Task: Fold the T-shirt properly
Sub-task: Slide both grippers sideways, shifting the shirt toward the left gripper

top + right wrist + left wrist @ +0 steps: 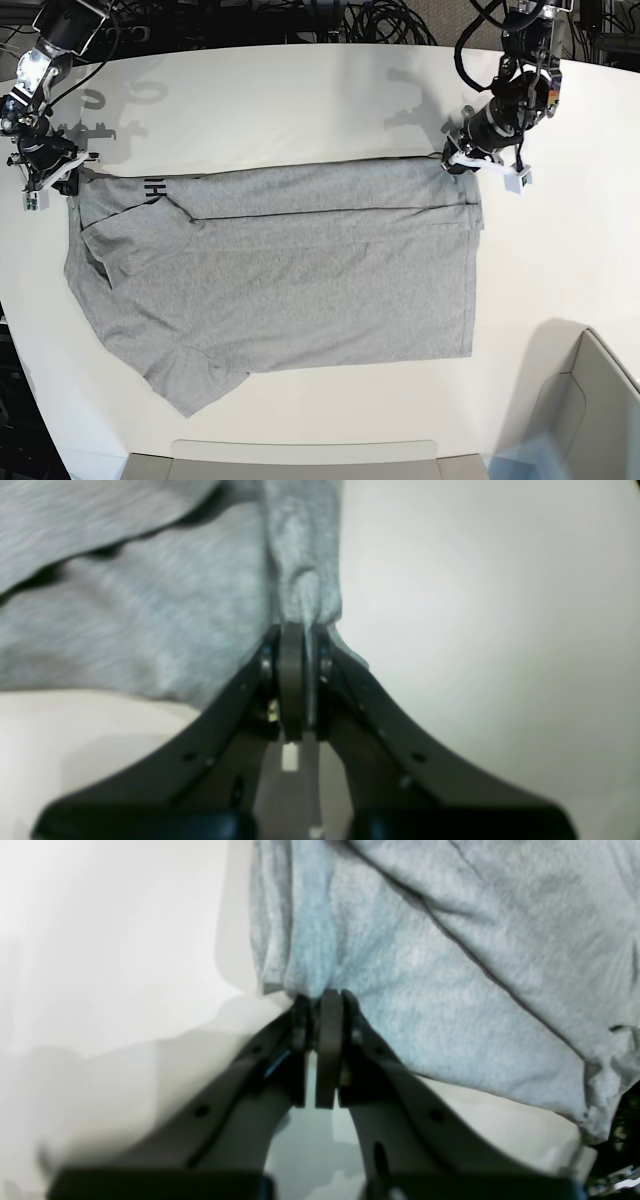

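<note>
The heather-grey T-shirt [290,270] lies spread on the white table [300,100]. Its far edge is folded over toward the front, with a bit of black lettering [152,187] showing at the left. My left gripper [458,160] is shut on the shirt's far right corner. In the left wrist view the gripper [325,1000] pinches a bunched edge of the grey fabric [425,990]. My right gripper [62,178] is shut on the far left corner. In the right wrist view the gripper [300,632] clamps a gathered strip of the cloth [150,620].
Black cables [380,20] lie beyond the table's far edge. A grey bin [590,410] stands at the front right, and a pale tray edge [300,455] shows at the front. The table's curved edge [30,380] runs well clear of the shirt's left sleeve [190,385].
</note>
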Tool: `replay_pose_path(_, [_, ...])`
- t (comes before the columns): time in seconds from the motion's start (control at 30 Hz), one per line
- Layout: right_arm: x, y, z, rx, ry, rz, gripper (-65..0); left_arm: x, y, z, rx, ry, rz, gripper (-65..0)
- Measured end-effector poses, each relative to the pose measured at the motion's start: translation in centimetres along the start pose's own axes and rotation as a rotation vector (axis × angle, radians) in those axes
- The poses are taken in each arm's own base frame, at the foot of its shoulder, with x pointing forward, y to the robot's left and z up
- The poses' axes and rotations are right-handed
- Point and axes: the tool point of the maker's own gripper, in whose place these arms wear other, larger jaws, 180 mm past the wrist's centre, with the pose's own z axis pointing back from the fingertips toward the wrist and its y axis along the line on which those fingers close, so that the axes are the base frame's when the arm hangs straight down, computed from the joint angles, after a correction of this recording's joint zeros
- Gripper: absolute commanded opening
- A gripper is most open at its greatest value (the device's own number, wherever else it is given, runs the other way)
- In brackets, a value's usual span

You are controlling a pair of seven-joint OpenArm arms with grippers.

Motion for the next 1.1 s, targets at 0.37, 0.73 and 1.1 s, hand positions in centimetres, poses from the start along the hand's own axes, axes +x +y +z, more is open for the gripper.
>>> replay_pose_path(0.37, [-2.6, 2.4, 2.1, 0.038, -0.006, 0.017, -65.0, 0.3, 6.2, 3.7, 0.073, -0.037, -0.015, -65.0])
replay_pose_path(0.73, [-5.1, 4.2, 5.2, 0.045, 0.017, 0.027, -65.0, 0.2, 10.8, 6.5, 0.184, -0.021, -0.07, -65.0])
replay_pose_path(1.1, [-6.9, 2.7, 6.3, -0.065, 0.033, -0.008, -65.0, -1.1, 12.6, 7.8, 0.222, -0.002, -0.098, -65.0])
